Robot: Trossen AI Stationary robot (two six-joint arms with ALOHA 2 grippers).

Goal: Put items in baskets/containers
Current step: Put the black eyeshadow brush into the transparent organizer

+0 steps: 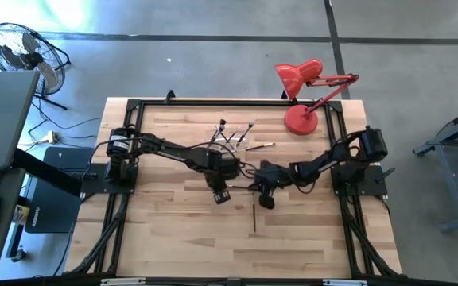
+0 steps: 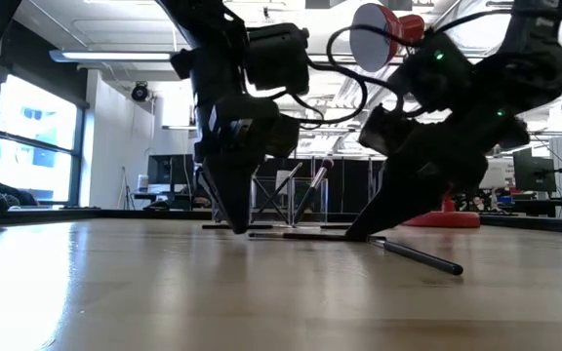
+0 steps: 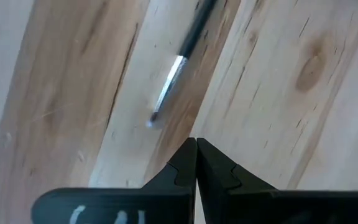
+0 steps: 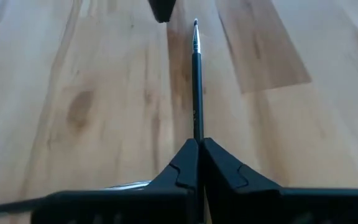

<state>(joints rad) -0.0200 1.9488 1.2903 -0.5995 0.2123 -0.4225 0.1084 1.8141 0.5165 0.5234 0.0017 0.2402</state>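
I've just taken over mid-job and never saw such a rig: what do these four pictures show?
Two dark robot arms work at a wooden table. One picture looks down from above, one looks level across the tabletop, two look out from the wrists. The right pincer is shut on a thin makeup brush lying flat. The left pincer is shut, empty, near that brush's tip. Another brush lies loose; more brushes stand upright near the red lamp.

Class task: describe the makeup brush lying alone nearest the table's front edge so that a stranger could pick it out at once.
Start at the wooden table, then find the two grippers meeting at its middle. Just in front of the right gripper lies one thin dark makeup brush, pointing front to back. Unlike the brushes clustered by the red desk lamp, it lies alone.
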